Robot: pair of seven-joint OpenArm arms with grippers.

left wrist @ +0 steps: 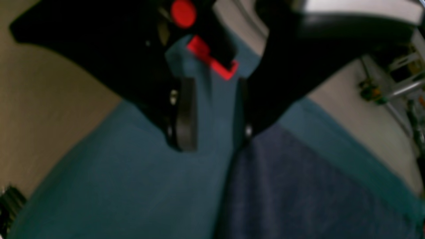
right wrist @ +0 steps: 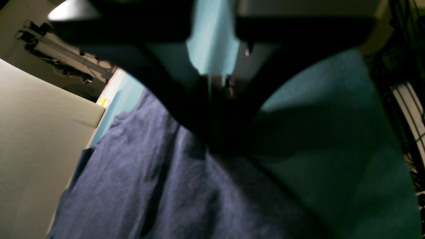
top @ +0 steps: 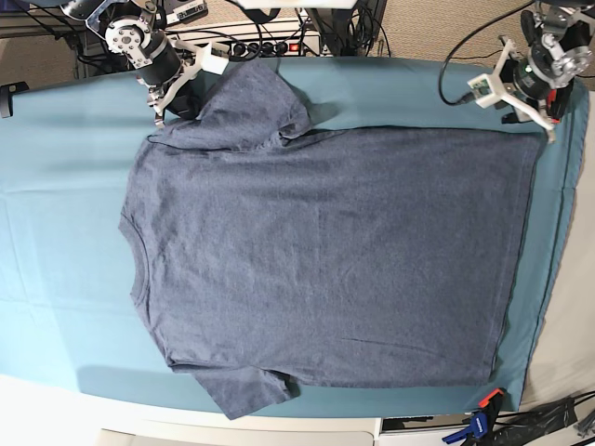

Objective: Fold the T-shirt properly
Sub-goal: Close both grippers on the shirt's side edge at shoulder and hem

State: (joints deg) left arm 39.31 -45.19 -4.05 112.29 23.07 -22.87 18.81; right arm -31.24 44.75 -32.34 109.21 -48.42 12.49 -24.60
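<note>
Claws sat at the two far corners of the shirt. The right claw (top: 165, 104), at the far left of the base view, was shut at the far sleeve's shoulder seam; its own wrist view showed dark fingers meeting over blue fabric, though whether cloth was actually pinched between them could not be told. The left claw (left wrist: 212, 109), at the far right, stood partly open, with nothing between its fingers (left wrist: 186, 113), hovering over the teal cloth (left wrist: 109, 172) just beside the shirt's hem corner.

The T-shirt (top: 325, 251) lay spread flat on the cloth-covered surface (top: 56, 186), collar to the left, hem to the right, the far sleeve slightly rumpled, the near sleeve lying out toward the near edge.

What could go wrong, as I judged it: the right claw might have caught only one layer or the teal cloth beneath, so a lift would drag the cover or let the sleeve slip. With the left claw still empty, any pull from one side alone would skew the shirt and crease the body.

No containers were in view.
</note>
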